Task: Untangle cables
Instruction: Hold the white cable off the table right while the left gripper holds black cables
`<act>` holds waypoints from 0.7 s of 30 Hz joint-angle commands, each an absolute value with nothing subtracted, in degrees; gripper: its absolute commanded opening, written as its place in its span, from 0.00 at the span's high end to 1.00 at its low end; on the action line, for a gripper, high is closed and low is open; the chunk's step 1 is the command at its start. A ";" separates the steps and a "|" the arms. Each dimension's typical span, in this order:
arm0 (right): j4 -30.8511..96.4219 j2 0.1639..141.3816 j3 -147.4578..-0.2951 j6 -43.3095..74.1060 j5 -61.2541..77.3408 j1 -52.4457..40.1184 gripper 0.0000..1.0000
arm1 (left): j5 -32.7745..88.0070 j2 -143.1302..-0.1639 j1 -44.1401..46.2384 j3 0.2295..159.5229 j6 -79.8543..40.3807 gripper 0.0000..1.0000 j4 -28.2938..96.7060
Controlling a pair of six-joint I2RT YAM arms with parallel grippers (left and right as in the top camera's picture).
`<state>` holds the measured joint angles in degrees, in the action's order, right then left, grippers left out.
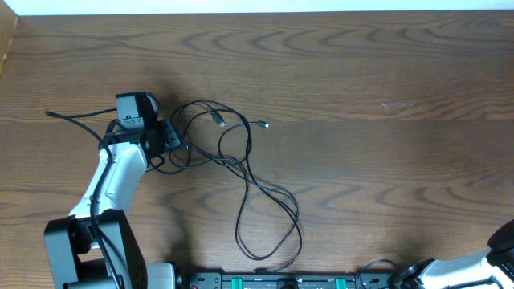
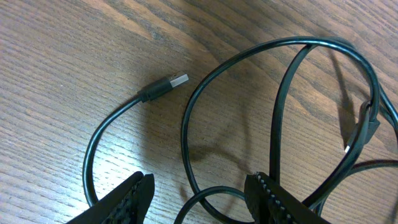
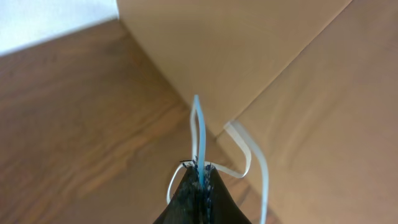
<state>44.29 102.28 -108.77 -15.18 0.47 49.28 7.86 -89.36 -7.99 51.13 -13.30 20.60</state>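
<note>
The black cables (image 1: 245, 168) lie looped over each other left of the table's middle, with small plug ends (image 1: 264, 124) at the top of the pile. My left gripper (image 1: 171, 138) is open at the pile's left edge. In the left wrist view its jaws (image 2: 199, 186) straddle a black loop (image 2: 273, 124) on the wood without clamping it, and a USB plug (image 2: 171, 83) lies just ahead. My right gripper (image 3: 200, 169) is shut on a thin white twist tie, which loops out past its fingertips. The overhead view shows only part of the right arm (image 1: 482, 261), at the bottom right corner.
A tan panel or box (image 3: 249, 50) stands close in front of the right gripper, over the wooden table (image 3: 74, 112). The arms' base rail (image 1: 273, 281) runs along the front edge. A thicker black lead (image 1: 76, 119) trails left from the left wrist.
</note>
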 commanded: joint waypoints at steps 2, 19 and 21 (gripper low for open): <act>44.62 102.02 -102.26 -13.96 0.16 49.19 0.96 | 8.40 -89.60 -7.94 51.31 -13.02 0.48 20.73; 26.20 102.04 -80.90 -13.76 -15.09 50.50 0.93 | 8.43 -89.60 -7.94 51.31 -13.04 0.48 20.73; 24.91 102.04 -79.94 -13.72 -15.07 50.83 0.85 | 8.43 -89.60 -7.94 51.31 -13.04 0.48 20.73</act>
<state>26.11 102.28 -81.41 -14.26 -12.36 49.98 7.86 -89.36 -7.99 51.13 -13.30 20.60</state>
